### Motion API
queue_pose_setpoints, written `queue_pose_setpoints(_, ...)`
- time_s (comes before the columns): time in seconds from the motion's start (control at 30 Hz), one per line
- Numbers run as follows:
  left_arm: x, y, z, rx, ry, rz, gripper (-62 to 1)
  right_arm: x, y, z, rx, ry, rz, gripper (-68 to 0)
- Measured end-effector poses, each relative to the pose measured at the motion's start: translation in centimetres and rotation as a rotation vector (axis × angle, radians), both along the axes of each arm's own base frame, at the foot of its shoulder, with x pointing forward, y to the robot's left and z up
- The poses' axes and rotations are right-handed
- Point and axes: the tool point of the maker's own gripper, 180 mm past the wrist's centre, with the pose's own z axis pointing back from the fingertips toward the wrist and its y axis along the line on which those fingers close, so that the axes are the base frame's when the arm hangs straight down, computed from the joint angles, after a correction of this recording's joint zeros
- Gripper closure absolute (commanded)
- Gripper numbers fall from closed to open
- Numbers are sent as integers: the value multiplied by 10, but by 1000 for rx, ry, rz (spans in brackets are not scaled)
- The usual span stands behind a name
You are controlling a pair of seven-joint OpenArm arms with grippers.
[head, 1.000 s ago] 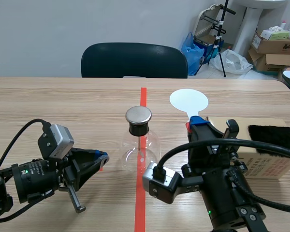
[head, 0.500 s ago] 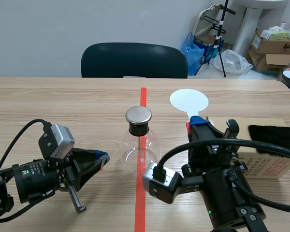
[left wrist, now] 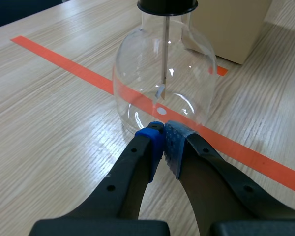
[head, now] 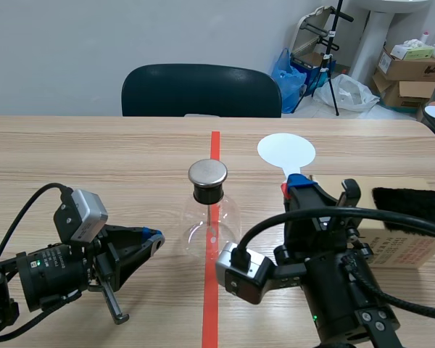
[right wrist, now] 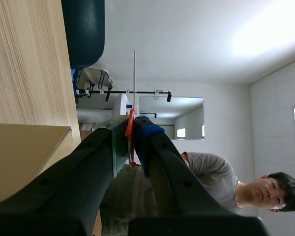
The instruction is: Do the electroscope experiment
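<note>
While the electroscope flask stands where it did a second ago, the left arm has eased a little toward the near left. Its left gripper has drawn slightly back from the glass. The white paddle has crept a touch to the right with the right gripper.

The flask sits on the table, on the orange-red tape line, near the middle. The left gripper lies low just to its left, pointing at the bulb. The left wrist view shows the gripper's pads pressed together with nothing between them, their tips just short of the base of the glass, though contact cannot be ruled out.

The right gripper stands to the right of the flask and is clamped on the paddle's orange-red handle. The paddle's round white disc rises beyond the fingers on the far side, clear of the flask. In the right wrist view it appears edge-on as a thin line.

The flask is clear glass, closed by a black stopper topped with a metal cap. Inside it a thin rod hangs from the stopper, with a small foil leaf at its lower end.

A cardboard box lies at the right with a piece of black fur on top. A dark chair stands at the far side.
</note>
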Motion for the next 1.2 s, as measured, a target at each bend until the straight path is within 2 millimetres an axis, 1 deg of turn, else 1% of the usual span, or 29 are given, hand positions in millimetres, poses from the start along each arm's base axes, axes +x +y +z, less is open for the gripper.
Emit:
queue_pose_setpoints(0.3, 0, 0, 0, 2, 1, 0, -32, 0, 0, 0, 0, 0, 0, -9)
queue_pose_setpoints(0.6, -7, 0, -5, 2, 20, 0, -32, 0, 0, -1, -4, 7, 3, -9)
queue_pose_setpoints(0.8, -7, 0, -5, 2, 20, 0, -32, -3, 11, -2, -8, 8, 60, -9)
queue_pose_setpoints(1.2, -7, 0, -5, 2, 20, 0, -32, -20, 49, -4, -26, 14, 292, -9)
